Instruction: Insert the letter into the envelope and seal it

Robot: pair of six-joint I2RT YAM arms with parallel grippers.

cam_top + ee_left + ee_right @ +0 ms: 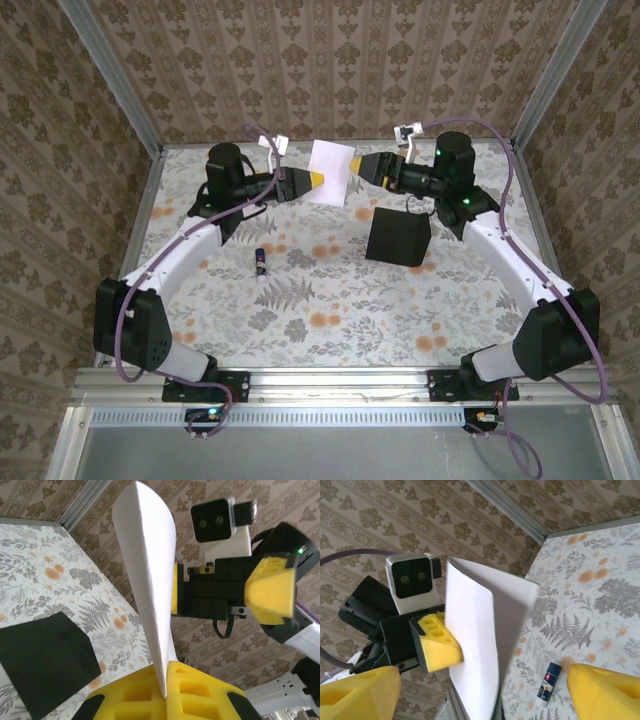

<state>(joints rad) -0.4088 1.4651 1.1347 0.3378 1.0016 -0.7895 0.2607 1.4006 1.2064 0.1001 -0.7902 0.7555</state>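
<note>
- Letter (331, 172): plain white sheet, no writing legible on either face. A thin dark line shows along its upper edge in the right wrist view.
  - Position: held in the air over the far middle of the table (330, 330), between the two grippers.
  - Attitude: held roughly level rather than on edge. In the left wrist view it is seen almost edge-on and extends from the pads with a slight bow. In the top view its longer sides run near to far, tilted a little to the right at the far end.
- Left gripper (318, 180): yellow pads clenched on the letter's near left edge. The sheet is pinched in the seam between them.
- Right gripper (357, 168): jaws spread wide and released. One yellow pad sits on each side of the sheet's right edge, and neither presses on it.
- Envelope (398, 238): matte black, unmarked, no label. It rests on the table right of centre, below the right gripper and apart from the letter. From above its outline is near-square, so the long axis cannot be told.
- Glue stick (260, 261): small white-and-blue tube lying on the table left of centre, long axis near to far. Its label has a red mark, but the print is too small to read.
- Table cover: floral and fern print, no text.
</note>
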